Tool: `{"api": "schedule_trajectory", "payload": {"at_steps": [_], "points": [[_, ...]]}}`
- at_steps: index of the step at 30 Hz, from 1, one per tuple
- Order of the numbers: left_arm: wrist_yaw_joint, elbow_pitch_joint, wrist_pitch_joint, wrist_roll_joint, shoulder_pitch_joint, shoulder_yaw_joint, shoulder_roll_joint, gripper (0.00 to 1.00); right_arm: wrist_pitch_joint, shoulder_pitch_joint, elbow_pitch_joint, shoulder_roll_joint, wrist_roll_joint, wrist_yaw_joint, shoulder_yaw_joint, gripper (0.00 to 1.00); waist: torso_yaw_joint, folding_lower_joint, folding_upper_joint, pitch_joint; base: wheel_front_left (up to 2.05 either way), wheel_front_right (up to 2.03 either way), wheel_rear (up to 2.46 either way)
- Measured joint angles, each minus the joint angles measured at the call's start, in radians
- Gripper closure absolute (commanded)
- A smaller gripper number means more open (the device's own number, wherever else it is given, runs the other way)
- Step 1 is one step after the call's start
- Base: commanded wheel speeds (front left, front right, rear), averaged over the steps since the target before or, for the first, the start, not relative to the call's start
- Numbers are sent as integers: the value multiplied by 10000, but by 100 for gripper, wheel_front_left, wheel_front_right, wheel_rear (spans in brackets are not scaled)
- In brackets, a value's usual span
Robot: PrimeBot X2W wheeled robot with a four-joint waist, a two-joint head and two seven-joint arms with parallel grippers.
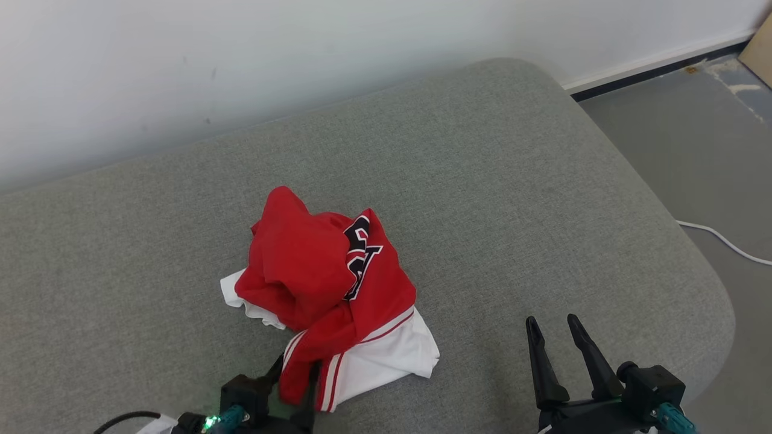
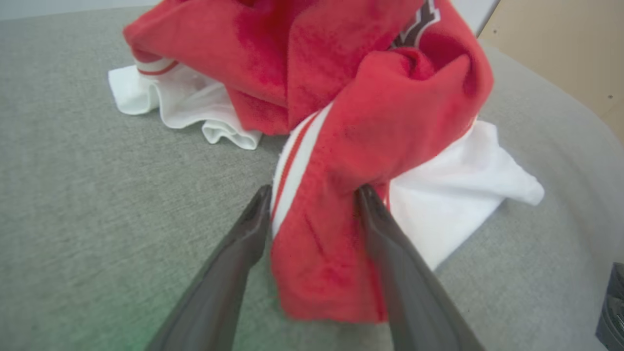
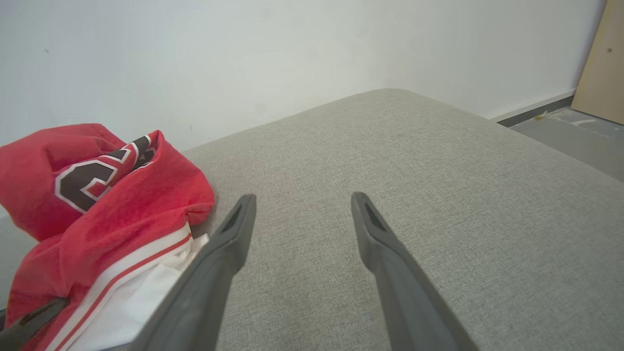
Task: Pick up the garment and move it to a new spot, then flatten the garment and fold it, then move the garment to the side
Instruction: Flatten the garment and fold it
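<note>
1. While the head view half-hides the left gripper (image 2: 314, 192), its wrist view shows jaws wide, unclenched, astride the near red fold of the garment (image 1: 325, 271) on the grey cushion (image 1: 512, 181).
2. Right gripper (image 1: 551, 319): spread, empty, right of it.

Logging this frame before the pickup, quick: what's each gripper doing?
Left gripper: open, fingers astride a red fold of the garment, not visibly clamped.
Right gripper: open, empty, above the grey cushion.
</note>
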Motion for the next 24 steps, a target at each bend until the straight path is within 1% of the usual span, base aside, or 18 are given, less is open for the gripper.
{"api": "schedule_trajectory", "payload": {"at_steps": [3,6,9,13,18,24], "points": [[77,174,-125,-8,-286,84,-6,100,-10,-11,15,-4,-4,0,-29,0,85,0,0,24,0,0,0],[82,29,-345,-105,-602,272,-6,100,-13,-61,23,-4,-6,0,-6,0,240,-1,0,4,0,0,0],[92,-531,-479,-96,-1231,443,15,100,-33,-148,23,-4,-8,0,25,0,427,0,0,-31,0,0,0],[71,-1475,-552,104,-2190,439,61,100,-36,-153,50,-2,-23,0,132,0,699,0,0,-121,0,0,0],[-27,-2288,-435,443,-3711,192,130,100,-36,-154,86,0,-33,0,284,0,915,0,0,-362,0,0,0],[-213,-2571,-38,631,-5747,-410,33,100,-36,-166,128,0,-17,0,587,0,911,-2,-1,-657,0,0,0]]}}
